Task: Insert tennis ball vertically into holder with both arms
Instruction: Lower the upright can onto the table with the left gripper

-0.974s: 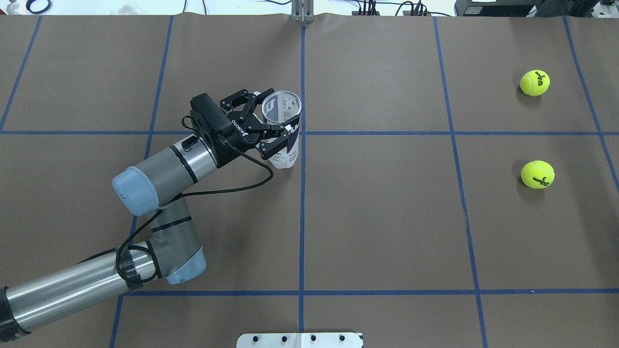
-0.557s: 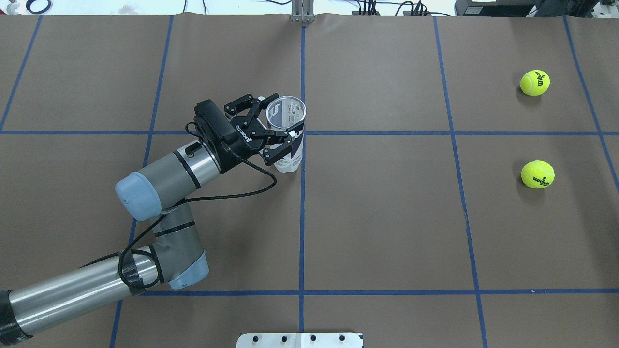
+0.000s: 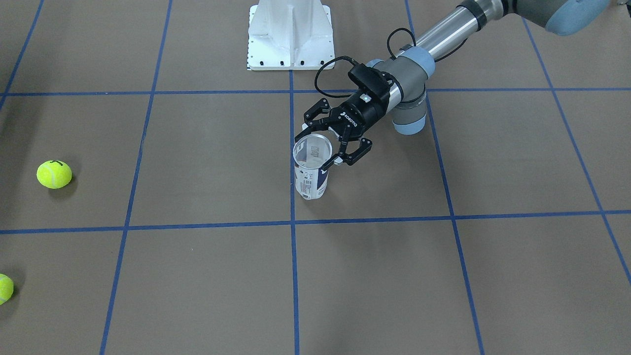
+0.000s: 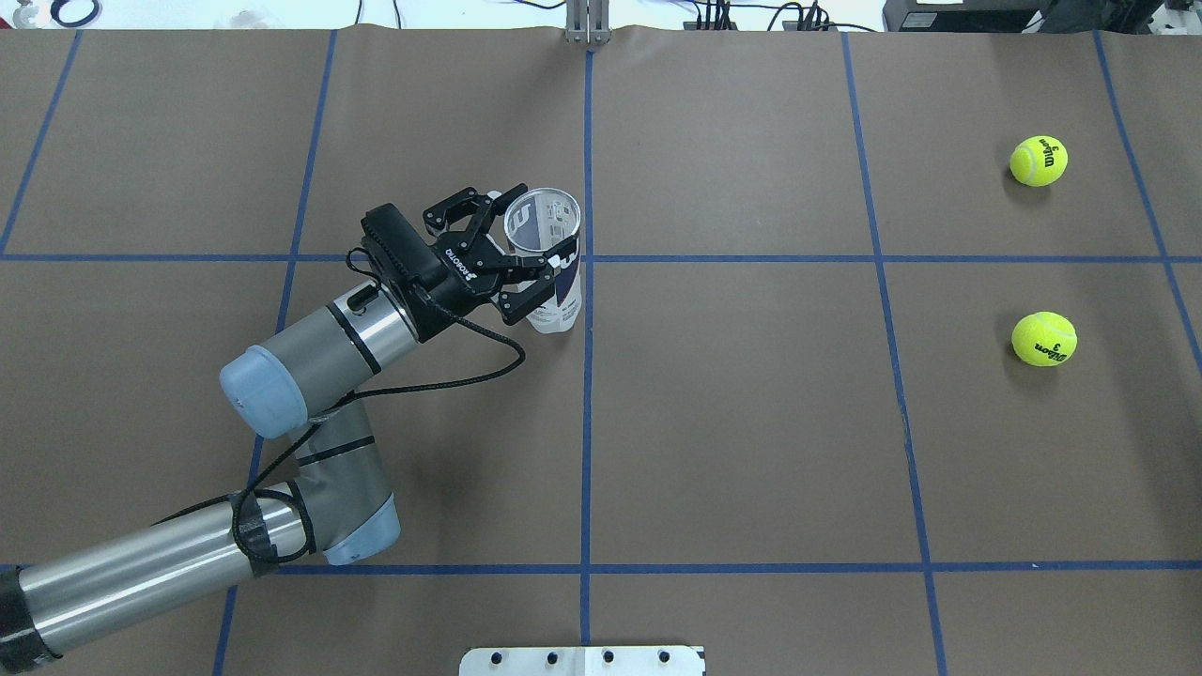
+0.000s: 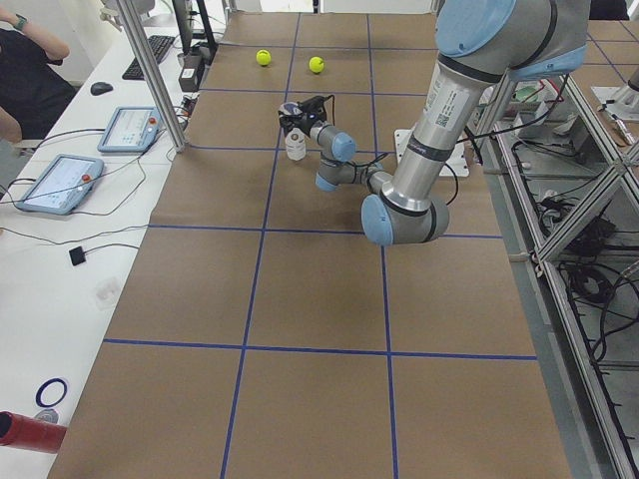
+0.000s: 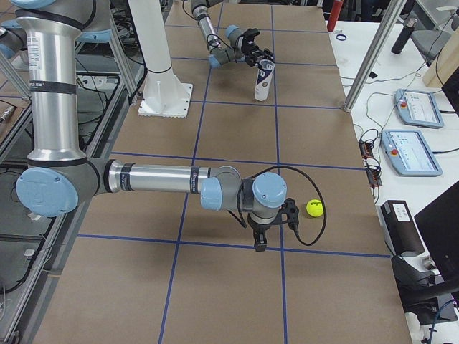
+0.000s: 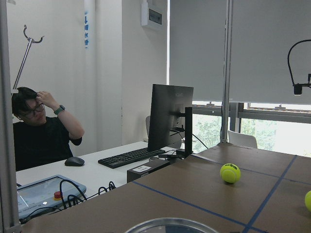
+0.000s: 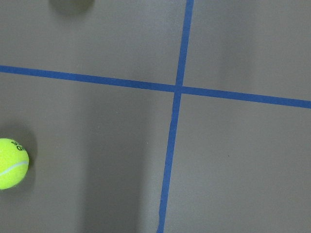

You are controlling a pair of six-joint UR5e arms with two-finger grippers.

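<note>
The holder, a clear can with a white and navy label, stands upright near the table's centre line. Its open mouth faces up in the front view. My left gripper comes in from the side and is shut on the holder's upper part, one finger on each side. Two yellow tennis balls lie far off on the table's right side. My right gripper shows only in the exterior right view, pointing down beside a ball. It is open.
The white pedestal base stands at the table's near edge by the robot. A person sits at a side desk with a monitor, a keyboard and tablets. An aluminium post rises at that table edge.
The left gripper and the holder shifted a little right and toward the robot, then back left. The tennis balls have not moved.
</note>
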